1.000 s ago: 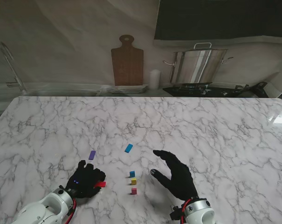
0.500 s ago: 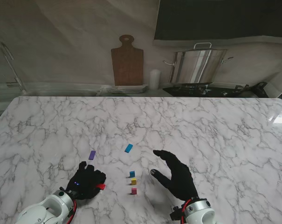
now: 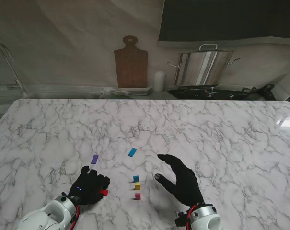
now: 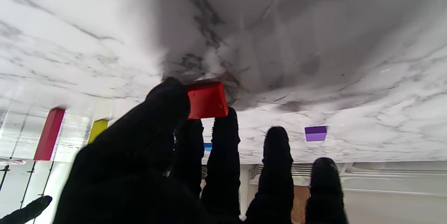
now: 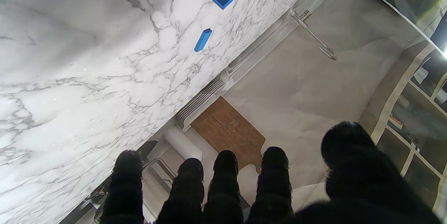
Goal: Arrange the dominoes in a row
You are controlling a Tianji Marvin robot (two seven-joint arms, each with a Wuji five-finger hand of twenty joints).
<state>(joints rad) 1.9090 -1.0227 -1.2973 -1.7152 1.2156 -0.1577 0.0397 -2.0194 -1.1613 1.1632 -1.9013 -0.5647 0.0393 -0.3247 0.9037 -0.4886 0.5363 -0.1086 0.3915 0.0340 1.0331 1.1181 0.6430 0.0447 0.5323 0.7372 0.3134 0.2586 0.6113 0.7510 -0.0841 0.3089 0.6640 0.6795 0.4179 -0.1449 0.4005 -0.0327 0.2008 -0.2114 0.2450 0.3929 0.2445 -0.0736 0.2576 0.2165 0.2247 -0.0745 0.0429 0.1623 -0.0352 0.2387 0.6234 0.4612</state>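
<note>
Blue domino on marble table

No text, label, brand, number or sign could be read anywhere in these views. The coloured dominoes showed plain faces, with no pips or print that could be made out at this size.

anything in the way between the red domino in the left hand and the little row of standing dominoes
Nothing visible. The left hand grips the red domino, and only bare marble table lies between it and the row of blue domino, yellow domino and pink domino. The right hand waits on the row's other side.
</note>
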